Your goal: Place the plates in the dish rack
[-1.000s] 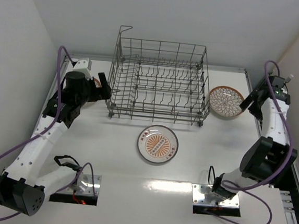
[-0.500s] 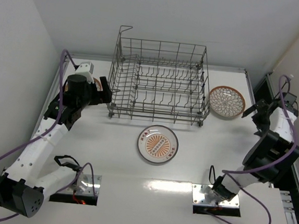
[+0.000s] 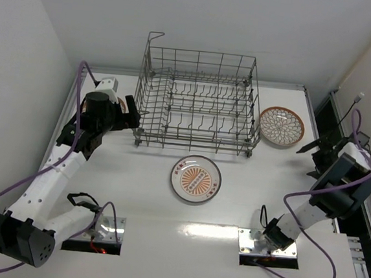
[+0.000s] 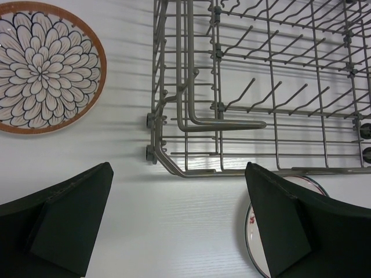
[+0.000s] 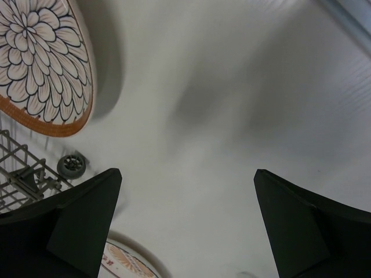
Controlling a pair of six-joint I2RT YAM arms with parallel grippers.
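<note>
Open tabletop [image 3: 135, 193] round the centre plate [image 3: 196, 178]; tall-sided dish rack [image 3: 195, 101] behind it

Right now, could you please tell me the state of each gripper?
Left gripper: open, holding nothing.
Right gripper: open, holding nothing.
</note>
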